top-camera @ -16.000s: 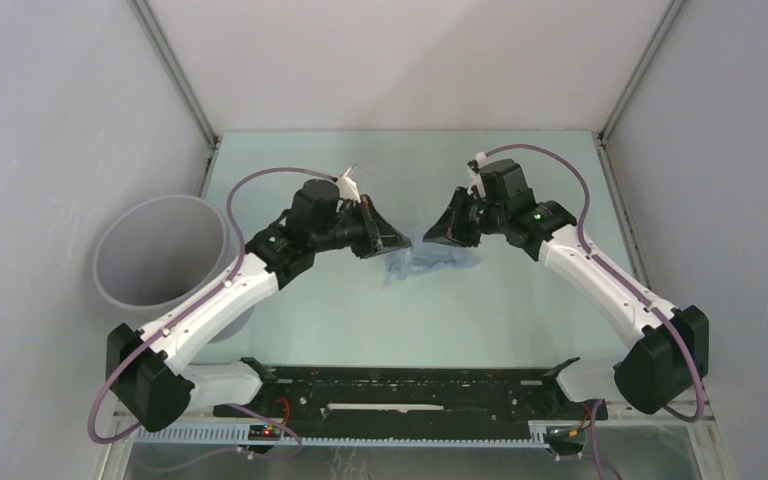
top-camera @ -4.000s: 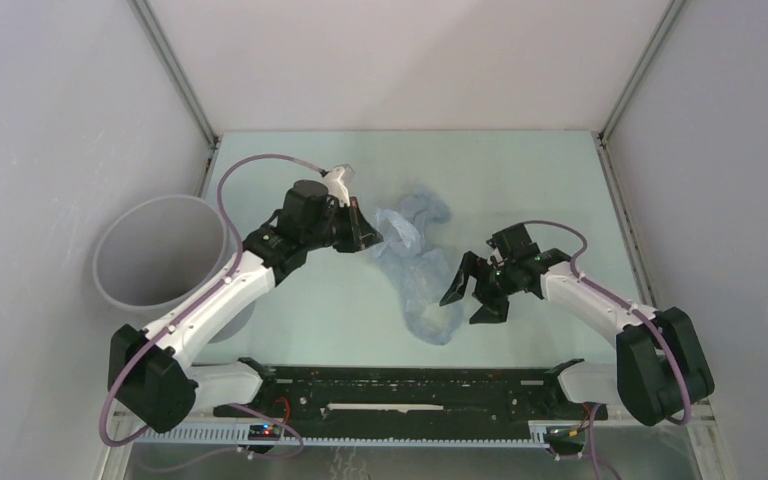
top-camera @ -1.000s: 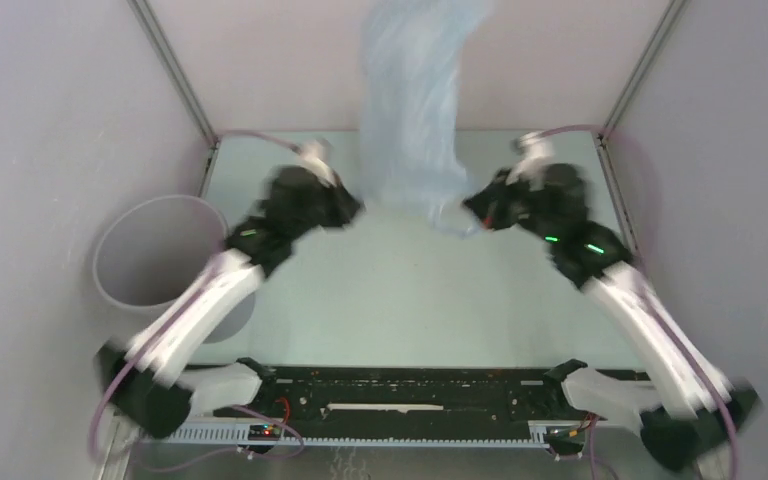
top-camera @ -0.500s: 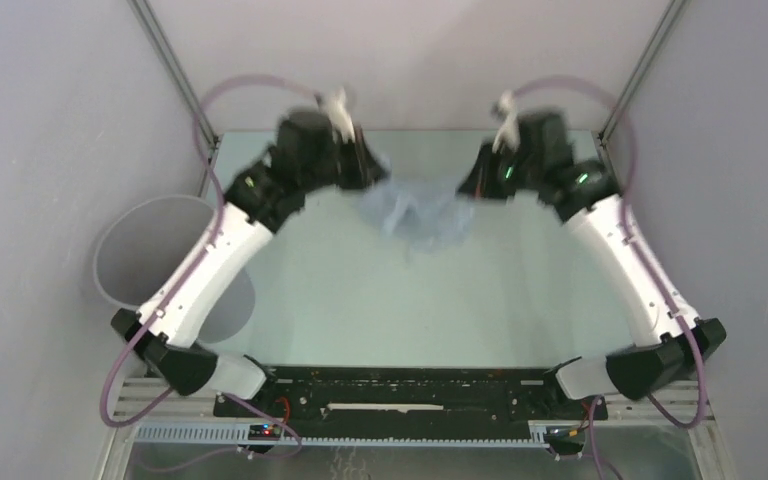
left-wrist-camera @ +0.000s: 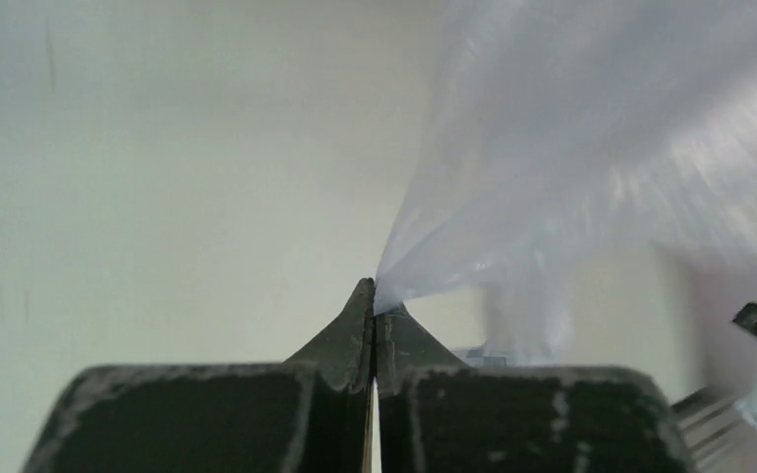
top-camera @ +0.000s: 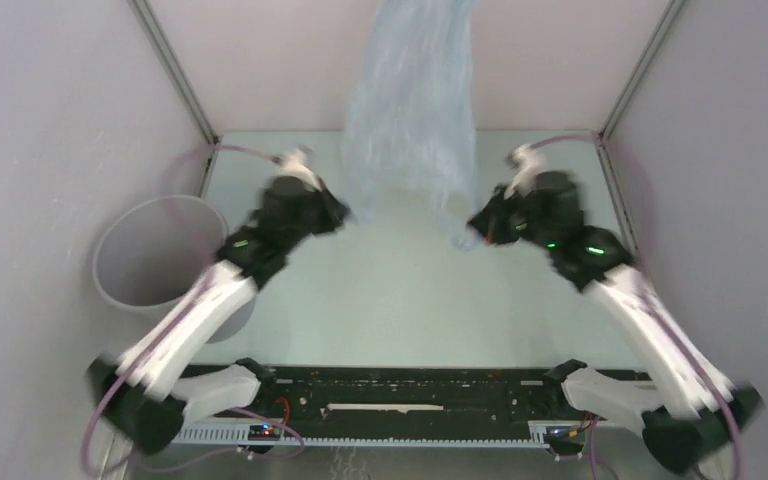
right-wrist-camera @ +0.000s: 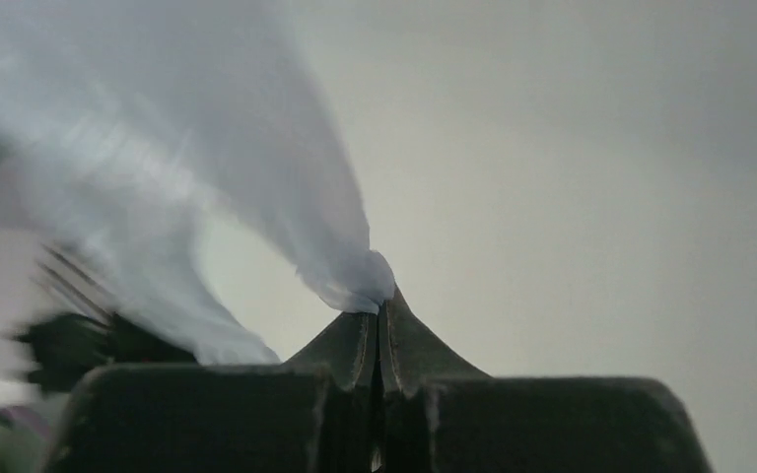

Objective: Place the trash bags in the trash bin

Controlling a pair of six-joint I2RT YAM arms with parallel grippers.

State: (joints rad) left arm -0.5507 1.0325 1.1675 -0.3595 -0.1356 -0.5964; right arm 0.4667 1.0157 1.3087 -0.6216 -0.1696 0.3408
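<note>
Bag position first: trash bag [top-camera: 412, 100] is raised above the table [top-camera: 410, 310]. The pale-blue film is spread as a tall sheet whose long axis runs up toward the overhead camera and out of the top of that view. Its lower edge is strung between the two grippers. Left gripper [top-camera: 343, 213] pinches one lower corner, jaws fully together on a twist of film. Right gripper [top-camera: 472, 233] does likewise, jaws together on a small knot of film at the other corner. Each wrist view shows film caught at the fingertips and fanning away to one side. Trash bin [top-camera: 150, 255] stands at the far left, mouth up, well apart from the bag and leftward of both jaws; whether it rests on the table or just off its edge I cannot tell. Left arm is the nearer, its forearm passing close by the bin's right rim. Judgement: the transfer means carrying the sheet left, and the left arm itself lies between bag and bin mouth; film this long and floppy may drape over the rim. Both arms are smeared in the overhead view, so fingertip placement there is approximate.
</note>
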